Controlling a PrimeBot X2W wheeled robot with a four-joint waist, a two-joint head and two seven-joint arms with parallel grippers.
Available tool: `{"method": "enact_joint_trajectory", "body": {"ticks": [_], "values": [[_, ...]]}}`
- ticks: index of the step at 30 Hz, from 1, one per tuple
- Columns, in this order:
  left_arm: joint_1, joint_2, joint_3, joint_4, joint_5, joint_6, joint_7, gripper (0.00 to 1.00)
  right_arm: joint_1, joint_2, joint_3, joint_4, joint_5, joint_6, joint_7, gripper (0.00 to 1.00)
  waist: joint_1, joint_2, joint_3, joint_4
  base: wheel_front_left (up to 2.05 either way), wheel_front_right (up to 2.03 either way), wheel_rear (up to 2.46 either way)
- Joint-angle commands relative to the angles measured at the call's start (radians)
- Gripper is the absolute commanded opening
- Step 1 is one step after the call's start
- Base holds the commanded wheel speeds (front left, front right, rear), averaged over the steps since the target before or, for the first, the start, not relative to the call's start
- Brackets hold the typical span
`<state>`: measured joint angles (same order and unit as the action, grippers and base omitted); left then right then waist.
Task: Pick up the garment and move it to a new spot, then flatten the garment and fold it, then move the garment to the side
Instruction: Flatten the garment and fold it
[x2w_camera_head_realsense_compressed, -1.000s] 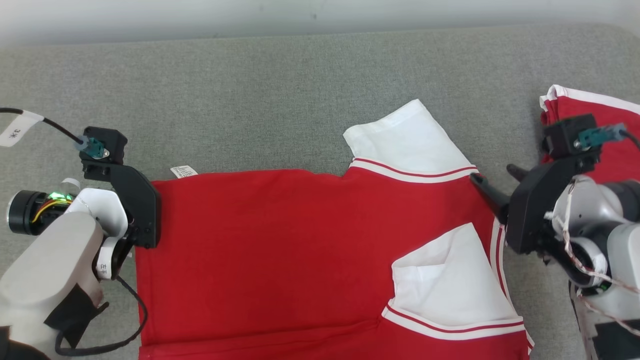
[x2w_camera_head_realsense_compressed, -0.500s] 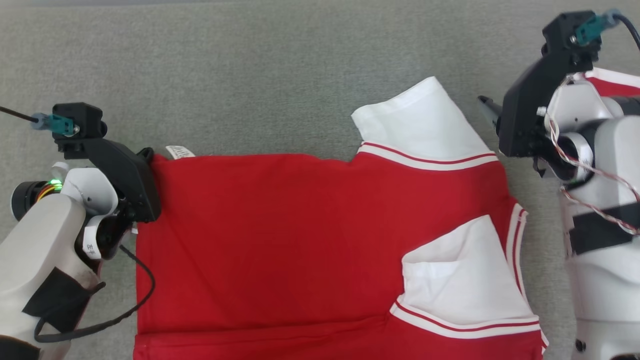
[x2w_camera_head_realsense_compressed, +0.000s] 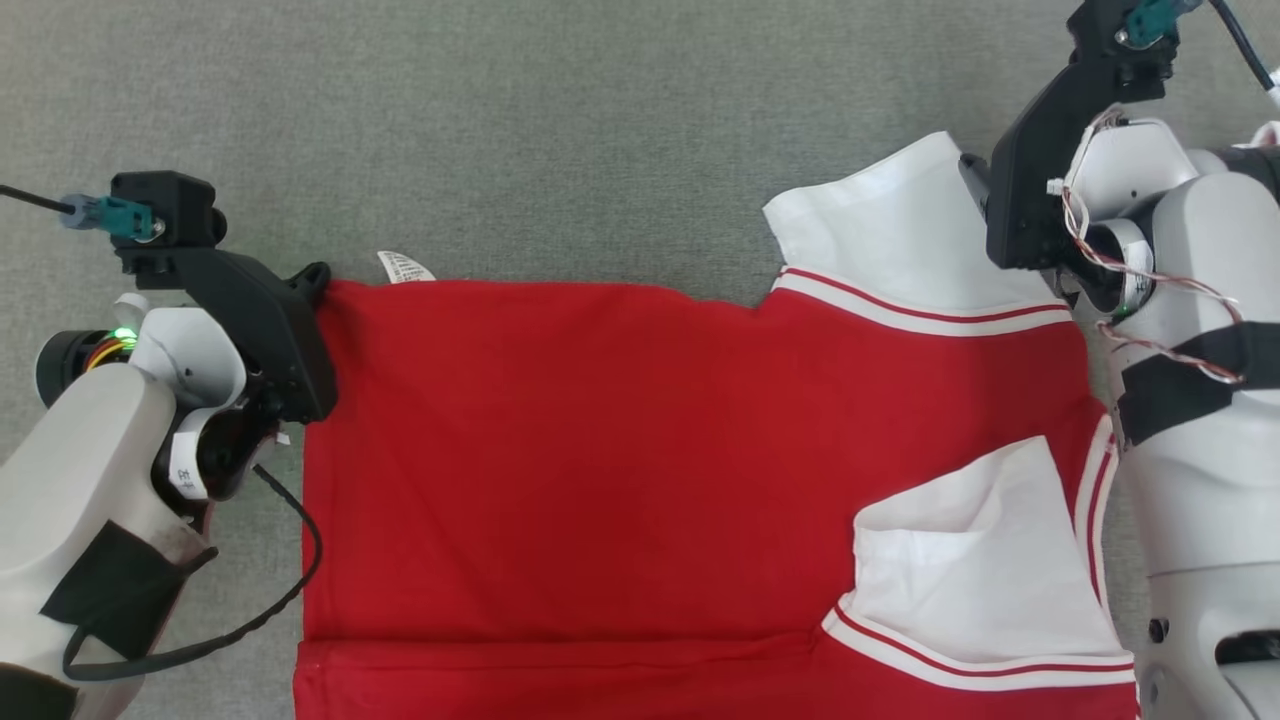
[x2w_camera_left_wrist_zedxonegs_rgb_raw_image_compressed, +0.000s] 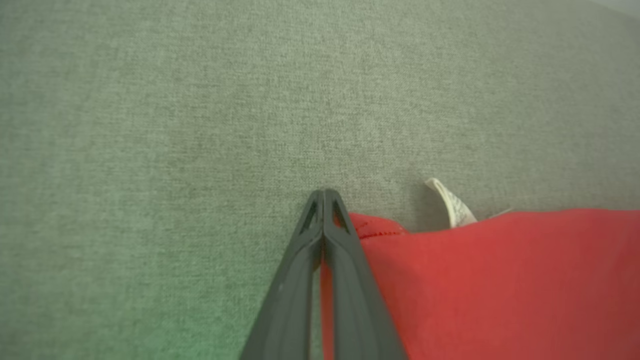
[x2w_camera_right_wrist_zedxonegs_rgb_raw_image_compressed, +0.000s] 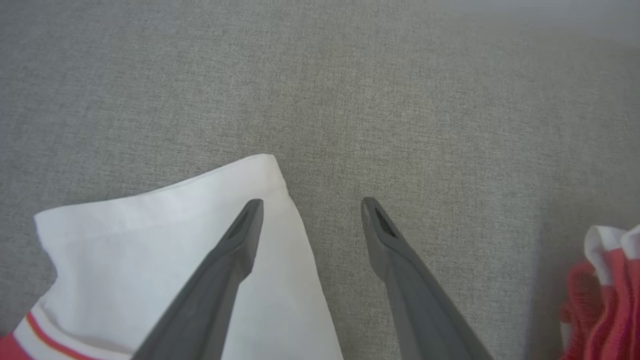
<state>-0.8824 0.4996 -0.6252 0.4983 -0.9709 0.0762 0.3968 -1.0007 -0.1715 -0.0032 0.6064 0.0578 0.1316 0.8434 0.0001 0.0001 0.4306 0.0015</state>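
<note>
Pale arms (x2w_camera_head_realsense_compressed: 80, 480) carry black cables (x2w_camera_head_realsense_compressed: 316, 552), teal connectors (x2w_camera_head_realsense_compressed: 105, 216) and a dark-grey left end effector (x2w_camera_left_wrist_zedxonegs_rgb_raw_image_compressed: 324, 192).

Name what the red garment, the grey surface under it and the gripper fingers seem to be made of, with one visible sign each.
Red garment: soft matte knit, probably cotton jersey; it lies limp and creases.
Grey surface: matte woven textile, perhaps upholstery; fine flecked weave shows.
Gripper fingers: likely moulded plastic, dark, dull sheen; smooth faces, hollow tips.
</note>
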Motion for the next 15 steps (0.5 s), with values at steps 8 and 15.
{"method": "enact_joint_trajectory", "body": {"ticks": [8,15], "values": [[-0.019,-0.017,-0.02,-0.029,0.015,0.006,0.01,0.0,-0.071,-0.002,0.022,0.15,-0.015,-0.002,-0.09,1.0,-0.0001,-0.0001,0.041,0.031,0.0,0.0,0.0],[-0.026,-0.028,-0.027,-0.019,0.01,-0.008,0.004,0.0,-0.083,0.003,0.073,0.236,0.014,-0.002,-0.113,0.96,-0.0001,-0.0001,0.042,0.04,0.0,0.0,0.0]]}}
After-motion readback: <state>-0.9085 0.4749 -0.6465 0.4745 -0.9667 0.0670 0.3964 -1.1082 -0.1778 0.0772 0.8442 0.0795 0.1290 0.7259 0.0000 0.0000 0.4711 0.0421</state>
